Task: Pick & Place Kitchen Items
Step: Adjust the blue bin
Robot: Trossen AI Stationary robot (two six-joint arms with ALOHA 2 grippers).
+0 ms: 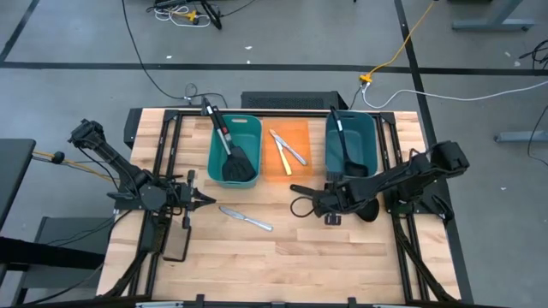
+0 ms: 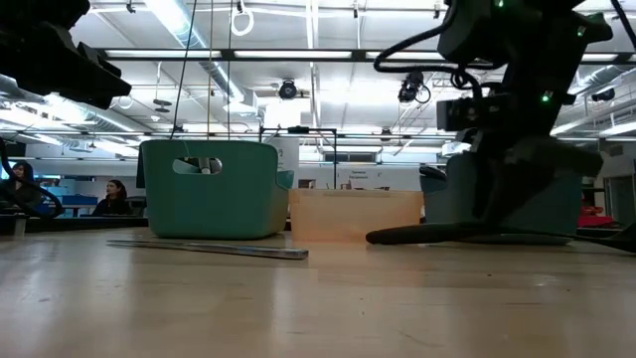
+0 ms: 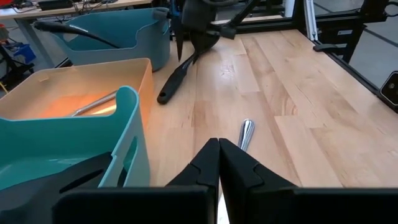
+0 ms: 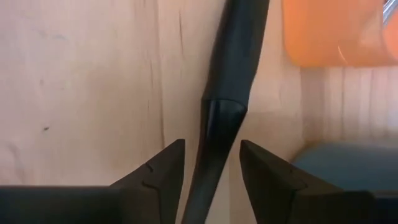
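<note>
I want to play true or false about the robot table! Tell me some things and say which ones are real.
1. A silver knife lies on the bare table. True.
2. The orange bin is empty. False: it holds two utensils.
3. The right gripper has its fingers on either side of a black ladle handle. True.
4. The left gripper is wide open. False: it is shut.

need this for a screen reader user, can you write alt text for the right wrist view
The right gripper straddles the handle of a black ladle lying on the wooden table, its two dark fingers on either side of the handle without gripping it. A corner of the orange bin shows beyond it, with an edge of a teal bin nearby.
</note>
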